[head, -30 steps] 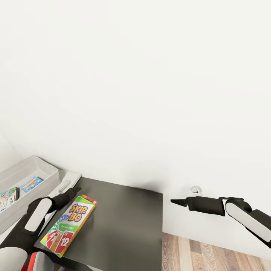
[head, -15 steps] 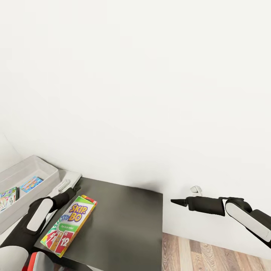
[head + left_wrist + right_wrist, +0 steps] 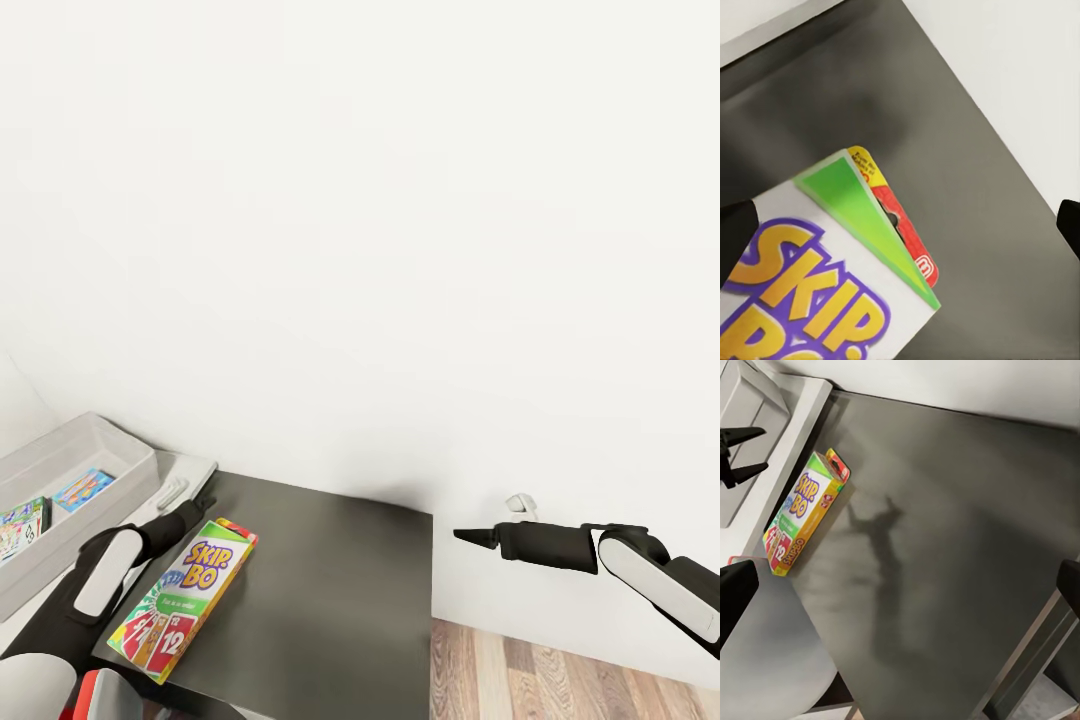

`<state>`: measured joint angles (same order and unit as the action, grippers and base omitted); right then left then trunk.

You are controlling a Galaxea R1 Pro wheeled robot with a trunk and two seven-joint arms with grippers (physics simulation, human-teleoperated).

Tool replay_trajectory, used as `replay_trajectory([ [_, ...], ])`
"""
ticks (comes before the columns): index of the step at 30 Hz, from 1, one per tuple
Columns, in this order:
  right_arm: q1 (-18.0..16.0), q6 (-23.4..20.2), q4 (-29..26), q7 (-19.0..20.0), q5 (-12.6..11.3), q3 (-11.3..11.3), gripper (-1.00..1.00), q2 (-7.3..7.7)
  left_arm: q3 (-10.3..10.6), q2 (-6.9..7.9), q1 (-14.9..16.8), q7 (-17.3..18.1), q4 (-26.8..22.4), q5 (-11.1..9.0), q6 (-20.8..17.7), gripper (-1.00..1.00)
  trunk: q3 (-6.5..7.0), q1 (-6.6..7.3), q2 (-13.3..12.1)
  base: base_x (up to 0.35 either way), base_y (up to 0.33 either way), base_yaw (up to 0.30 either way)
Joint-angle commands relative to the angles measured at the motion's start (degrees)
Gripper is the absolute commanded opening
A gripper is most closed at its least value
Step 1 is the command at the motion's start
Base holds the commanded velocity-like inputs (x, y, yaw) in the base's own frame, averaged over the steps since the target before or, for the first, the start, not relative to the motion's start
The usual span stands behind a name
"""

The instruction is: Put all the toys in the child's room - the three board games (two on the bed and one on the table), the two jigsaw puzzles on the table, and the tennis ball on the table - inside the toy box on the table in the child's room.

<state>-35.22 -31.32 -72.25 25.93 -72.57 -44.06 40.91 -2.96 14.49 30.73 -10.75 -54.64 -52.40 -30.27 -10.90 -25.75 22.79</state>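
One SKIP-BO board game (image 3: 183,598) lies flat on the dark-grey cabinet top (image 3: 330,600), printed face up, its long side running away from me and slightly to the right, near that top's left edge; through the left wrist camera I read the purple-and-yellow lettering and see the box's (image 3: 847,277) green and red end flap resting on the dark surface. My left gripper (image 3: 190,505) hangs just beyond the far end of the box, beside the seam where the cabinet top meets the pale grey table (image 3: 185,470); its jaws stand parted with nothing between them, one dark fingertip (image 3: 735,232) at each side of the left wrist picture and the box corner between them, though I cannot tell whether either touches the card. Two further flat printed game boxes sit inside the light-grey toy box (image 3: 100,440) on the table at my left: a mostly blue one (image 3: 82,489) on the tray floor and a white-green one (image 3: 20,528) nearer me, partly cut by the picture's edge. My right gripper (image 3: 470,537) is held out in the air past the cabinet's right edge, over the wood-plank floor (image 3: 560,675), well apart from the game; the right wrist camera shows its jaws wide and empty, with the SKIP-BO box (image 3: 802,510) and the left fingers (image 3: 739,454) small in the distance across the cabinet top. White wall (image 3: 400,250) behind everything, with a small white fitting (image 3: 520,505) on it near the right arm.
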Motion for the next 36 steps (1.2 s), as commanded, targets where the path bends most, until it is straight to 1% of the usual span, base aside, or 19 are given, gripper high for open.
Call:
replay_trajectory([
  [1, -0.11, -0.14, 0.00, -0.01, -0.38, -0.15, 1.00, 0.05, -0.03, -0.05, 0.03, -0.41, -0.07, 0.13, -0.23, 1.00, -0.13, -0.04, 0.13, 0.000, 0.000, 0.000],
  [2, -0.11, -0.14, 0.00, -0.01, -0.38, -0.15, 1.00, 0.05, -0.03, -0.05, 0.03, -0.41, -0.07, 0.13, -0.23, 1.00, -0.14, -0.04, 0.13, 0.000, 0.000, 0.000],
  [4, -0.11, -0.14, 0.00, 0.00, -0.38, -0.15, 1.00, 0.05, -0.03, -0.14, 0.03, -0.28, -0.03, 1.60, -0.18, 1.00, -0.18, -0.04, 0.13, 0.000, 0.000, 0.000],
  [5, -0.11, -0.14, 0.00, 0.00, -0.38, -0.15, 1.00, 0.05, -0.03, -0.14, 0.03, -0.28, -0.03, 1.60, -0.18, 1.00, -0.20, -0.04, 0.13, 0.000, 0.000, 0.000],
  [6, -0.11, -0.14, 0.00, 0.00, -0.38, -0.15, 1.00, 0.05, -0.03, -0.18, 0.03, -0.24, -0.01, 2.22, -0.10, 1.00, -0.24, -0.04, 0.13, 0.000, 0.000, 0.000],
  [7, -0.11, -0.14, 0.00, 0.00, -0.38, -0.15, 1.00, 0.05, -0.03, -0.18, 0.03, -0.24, -0.01, 2.22, -0.10, 1.00, -0.27, -0.04, 0.13, 0.000, 0.000, 0.000],
  [9, -0.11, -0.14, 0.00, 0.00, -0.38, -0.17, 1.00, 0.05, -0.04, -0.24, 0.03, -0.17, 0.01, 3.05, 0.32, 1.00, -0.37, -0.04, 0.13, 0.000, 0.000, 0.000],
  [12, -0.11, -0.14, 0.00, 0.00, -0.38, -0.18, 1.00, 0.05, -0.07, -0.28, 0.03, -0.13, 0.03, 3.45, 0.80, 1.00, -0.54, -0.04, 0.13, 0.000, 0.000, 0.000],
  [36, -0.11, -0.14, 0.00, 0.00, -0.38, -0.16, 1.00, 0.05, -0.41, -0.26, -0.18, -0.06, 0.06, 4.29, 1.84, 1.00, -2.34, -0.04, 0.13, 0.000, 0.000, 0.000],
])
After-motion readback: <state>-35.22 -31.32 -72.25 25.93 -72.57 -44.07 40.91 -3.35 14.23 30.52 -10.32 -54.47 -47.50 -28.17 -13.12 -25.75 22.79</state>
